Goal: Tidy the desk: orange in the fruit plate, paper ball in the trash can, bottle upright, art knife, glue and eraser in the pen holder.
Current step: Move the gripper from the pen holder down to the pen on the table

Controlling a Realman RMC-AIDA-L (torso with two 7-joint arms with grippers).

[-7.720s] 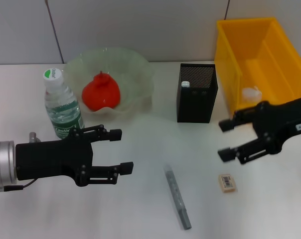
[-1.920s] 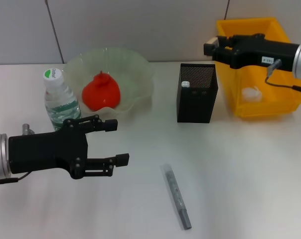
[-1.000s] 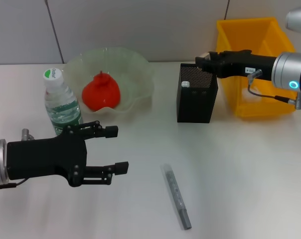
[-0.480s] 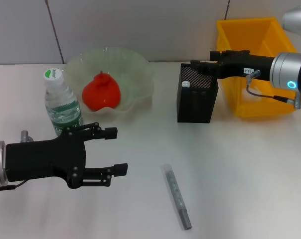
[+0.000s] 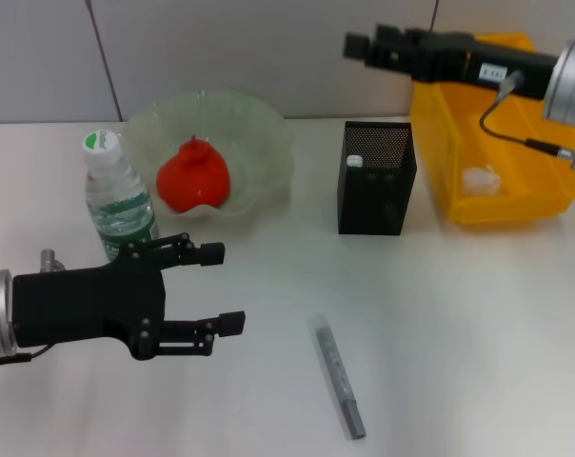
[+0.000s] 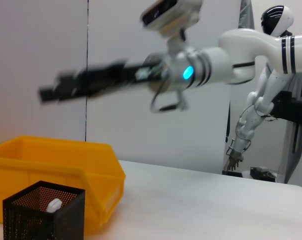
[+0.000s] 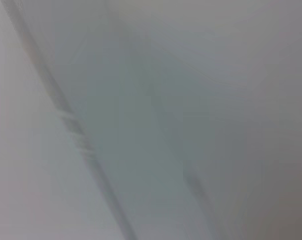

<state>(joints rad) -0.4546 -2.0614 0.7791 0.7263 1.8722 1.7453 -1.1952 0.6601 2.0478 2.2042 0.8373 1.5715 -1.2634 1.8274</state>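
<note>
We held our right gripper point(image 5: 359, 45) at upper right, grip unclear; left gripper point(image 5: 216, 288) gaped empty; the knife point(image 5: 340, 377) seemed next.

**Right arm raised over the pen holder and bin**

The right arm point(image 6: 141, 75) stretches blurred above the yellow trash can point(image 6: 51, 165). The black mesh pen holder point(image 6: 43, 212), touching it, holds something white point(image 6: 54, 204). The bench point(image 6: 201, 200) runs behind.

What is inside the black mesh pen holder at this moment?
One small white-capped item stands against the near-left inner corner of the black mesh pen holder, also visible from the left wrist. The mesh walls cover everything lower down, so no eraser can be confirmed there.
</note>
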